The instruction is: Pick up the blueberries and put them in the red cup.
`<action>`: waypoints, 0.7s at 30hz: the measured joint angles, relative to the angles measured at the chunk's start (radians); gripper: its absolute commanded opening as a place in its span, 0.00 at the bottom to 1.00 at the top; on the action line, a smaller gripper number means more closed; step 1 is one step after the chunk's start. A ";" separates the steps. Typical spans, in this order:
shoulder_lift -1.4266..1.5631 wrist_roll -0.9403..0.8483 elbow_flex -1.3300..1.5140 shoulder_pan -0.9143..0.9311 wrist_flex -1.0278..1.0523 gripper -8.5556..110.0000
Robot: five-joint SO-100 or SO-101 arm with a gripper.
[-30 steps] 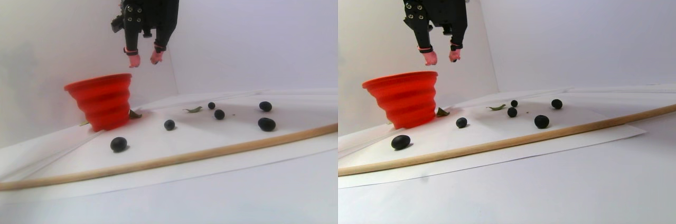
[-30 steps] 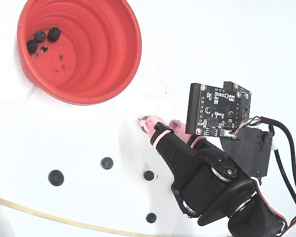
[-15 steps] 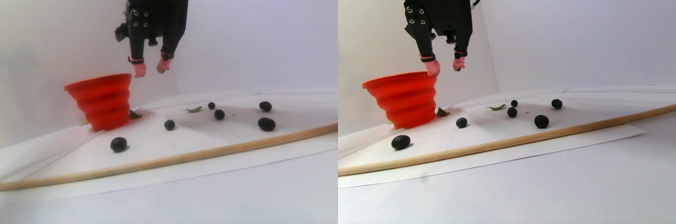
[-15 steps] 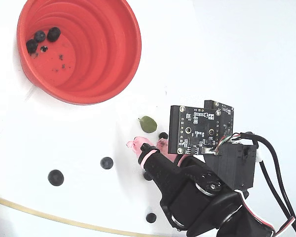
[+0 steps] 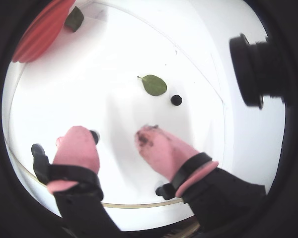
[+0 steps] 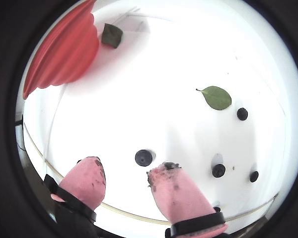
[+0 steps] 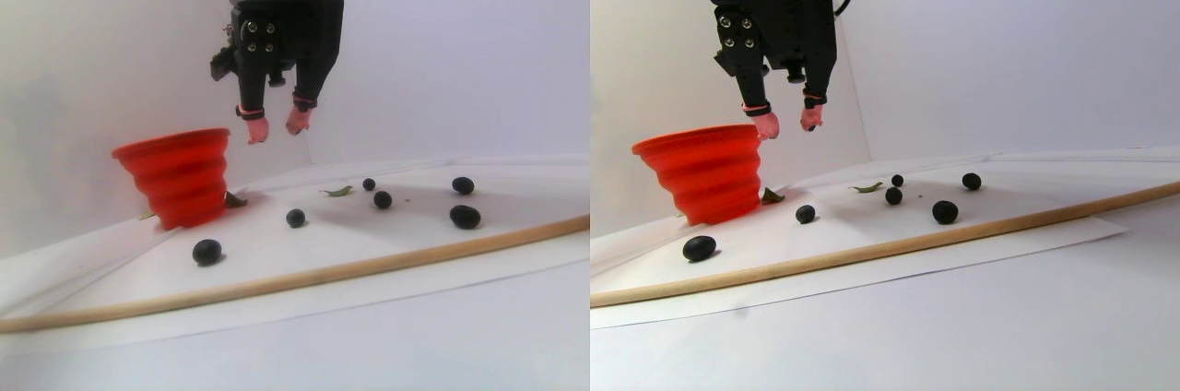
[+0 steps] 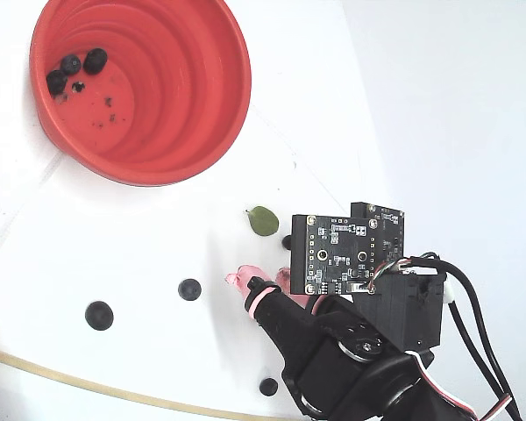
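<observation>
Upper left of the fixed view: the red cup [image 8: 158,88] already holds some blueberries, three dark ones huddled against its far-left inner wall [image 8: 72,70], so I log the task as partly done. Loose blueberries are left on the white table [image 8: 438,105]; in the stereo pair's left half I count six [image 7: 296,218] spread in front and to the right of the cup and behind the wooden rod [image 7: 369,262]. The fixed view shows at least four of them, one at lower left [image 8: 99,315], one nearer centre [image 8: 189,289]. My claw [image 7: 274,125] hangs in the air just right of the cup rim and well above the table, pink-tipped fingers [image 6: 179,191] spread apart with nothing between them; both wrist views confirm an empty gap. One berry [image 6: 143,157] sits just beyond the fingertips, low centre of a wrist view, which I judge the likely next pick. A green leaf [image 8: 263,220] lies mid-frame, another by the cup's base [image 6: 111,35]; neither belongs in the cup.
</observation>
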 measured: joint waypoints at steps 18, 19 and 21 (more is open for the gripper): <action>-0.150 -0.018 0.023 0.031 -0.101 0.21; -0.161 -0.018 0.023 0.031 -0.106 0.21; -0.178 -0.018 0.023 0.031 -0.117 0.21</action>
